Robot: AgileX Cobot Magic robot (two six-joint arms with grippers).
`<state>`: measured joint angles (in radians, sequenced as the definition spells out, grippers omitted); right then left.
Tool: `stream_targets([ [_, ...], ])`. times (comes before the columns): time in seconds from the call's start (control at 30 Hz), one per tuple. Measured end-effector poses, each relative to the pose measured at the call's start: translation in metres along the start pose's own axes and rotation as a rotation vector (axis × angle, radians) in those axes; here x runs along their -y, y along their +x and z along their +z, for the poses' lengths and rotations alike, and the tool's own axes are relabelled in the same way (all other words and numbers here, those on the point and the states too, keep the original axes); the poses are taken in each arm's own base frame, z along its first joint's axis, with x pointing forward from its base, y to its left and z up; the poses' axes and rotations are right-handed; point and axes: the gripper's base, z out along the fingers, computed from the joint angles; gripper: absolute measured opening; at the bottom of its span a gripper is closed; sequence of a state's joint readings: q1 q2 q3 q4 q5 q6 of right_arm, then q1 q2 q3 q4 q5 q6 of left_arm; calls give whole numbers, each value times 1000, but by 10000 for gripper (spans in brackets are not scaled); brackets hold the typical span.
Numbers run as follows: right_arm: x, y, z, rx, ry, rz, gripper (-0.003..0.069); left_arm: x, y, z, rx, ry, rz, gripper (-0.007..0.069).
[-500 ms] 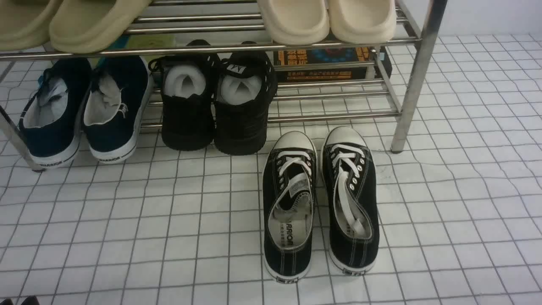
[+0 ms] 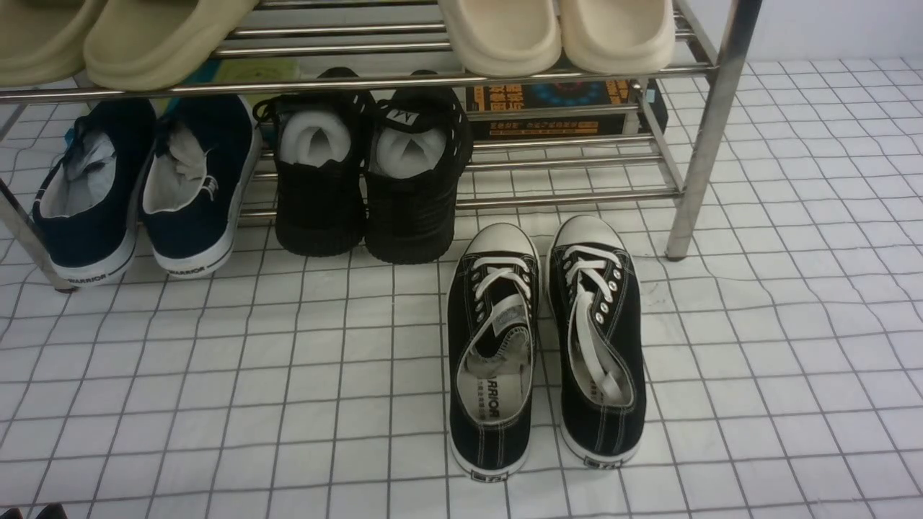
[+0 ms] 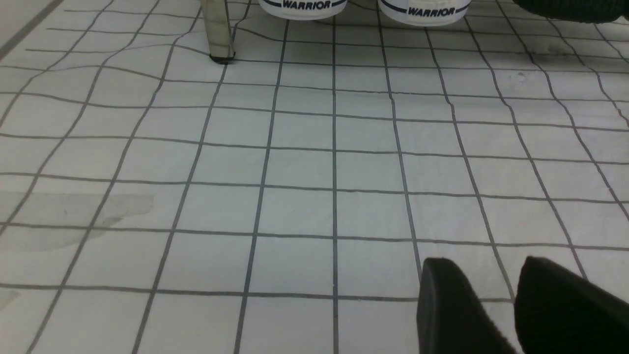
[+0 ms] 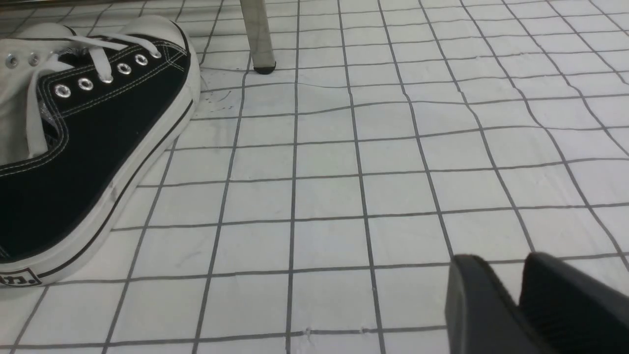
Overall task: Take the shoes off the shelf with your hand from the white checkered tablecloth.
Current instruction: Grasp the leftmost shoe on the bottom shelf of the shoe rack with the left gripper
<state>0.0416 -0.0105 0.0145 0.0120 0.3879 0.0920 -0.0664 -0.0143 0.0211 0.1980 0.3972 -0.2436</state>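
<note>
The navy shoes, upper left, look light and soft, so pinch a heel collar. The left gripper gapes slightly and the right gripper is partly open. Both are empty.

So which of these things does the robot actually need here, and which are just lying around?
For the job:
navy slip-on shoes, steel shoe rack, checkered tablecloth, left gripper.

Just lying about:
black knit sneakers, black lace-up sneakers, cream slides, olive slides, printed box behind the rack.
</note>
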Motion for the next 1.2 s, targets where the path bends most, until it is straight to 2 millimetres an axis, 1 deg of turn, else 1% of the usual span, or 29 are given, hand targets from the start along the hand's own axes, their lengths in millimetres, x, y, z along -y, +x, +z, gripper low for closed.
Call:
stream_targets([
  [0.8,0,0,0,0,0,0,200,0,0,0,3,1,-15,239],
  [0.87,0,0,0,0,0,0,204,2,-1,0,11,24,-128,239],
  [0.93,0,0,0,0,0,0,206,6,-2,0,22,70,-343,239],
  [0.97,0,0,0,0,0,0,208,8,-3,0,25,101,-491,239],
  [1.0,0,0,0,0,0,0,208,9,-3,0,27,106,-516,239],
  [1.03,0,0,0,0,0,0,210,11,-6,0,37,142,-695,239],
  [1.07,0,0,0,0,0,0,211,12,-7,0,38,162,-795,239],
  [1.1,0,0,0,0,0,0,212,12,-8,-1,39,169,-829,239],
  [1.13,0,0,0,0,0,0,214,13,-9,-1,39,189,-937,239],
  [1.17,0,0,0,0,0,0,216,13,-9,-1,37,194,-972,239],
  [1.2,0,0,0,0,0,0,216,13,-9,-1,36,194,-972,239],
])
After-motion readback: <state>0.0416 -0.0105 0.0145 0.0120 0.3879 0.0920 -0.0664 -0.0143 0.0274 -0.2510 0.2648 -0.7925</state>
